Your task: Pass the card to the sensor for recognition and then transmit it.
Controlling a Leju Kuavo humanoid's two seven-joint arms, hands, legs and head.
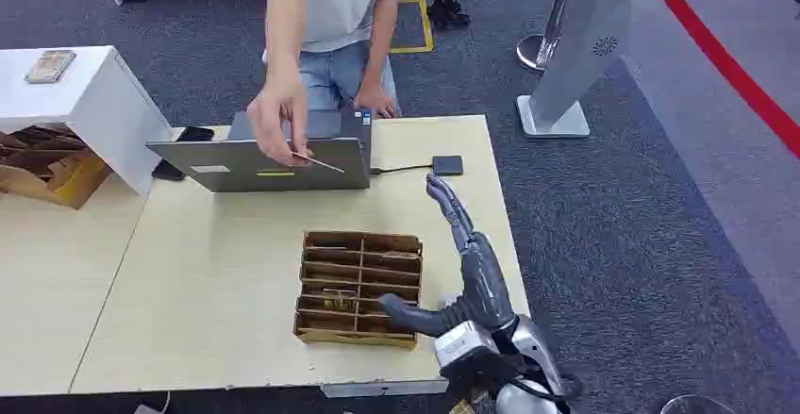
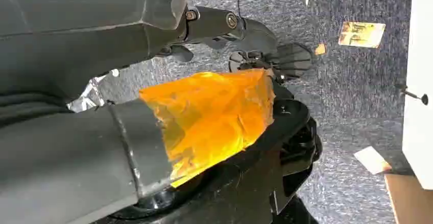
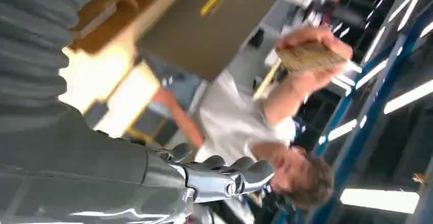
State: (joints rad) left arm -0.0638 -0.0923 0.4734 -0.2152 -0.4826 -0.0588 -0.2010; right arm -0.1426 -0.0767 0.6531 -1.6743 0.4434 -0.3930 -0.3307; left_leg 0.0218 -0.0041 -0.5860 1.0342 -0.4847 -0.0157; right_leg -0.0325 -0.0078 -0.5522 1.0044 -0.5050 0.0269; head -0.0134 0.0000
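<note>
Reaching up over the worktop (image 1: 236,273), the right hand (image 1: 462,263) is spread and holds nothing: its dark fingers (image 1: 451,208) point forward toward the small black sensor (image 1: 447,165), and its thick thumb (image 1: 410,318) sticks out sideways over the near corner of the cardboard tray (image 1: 358,287). The hand does not touch the sensor; there is a gap between them.

The card (image 1: 317,161) is pinched in the person's hand (image 1: 276,122), in front of the grey laptop (image 1: 269,161), well apart from the robot's hand. In the right wrist view the same card (image 3: 309,56) shows in the person's hand (image 3: 319,50), blurred.

The sensor lies flat on the worktop just beside the laptop, joined to it by a dark cable (image 1: 401,169). The tray with its narrow compartments sits near the front edge.

For the left hand I cannot tell its state: its wrist view looks at the carpet and dark body parts.
</note>
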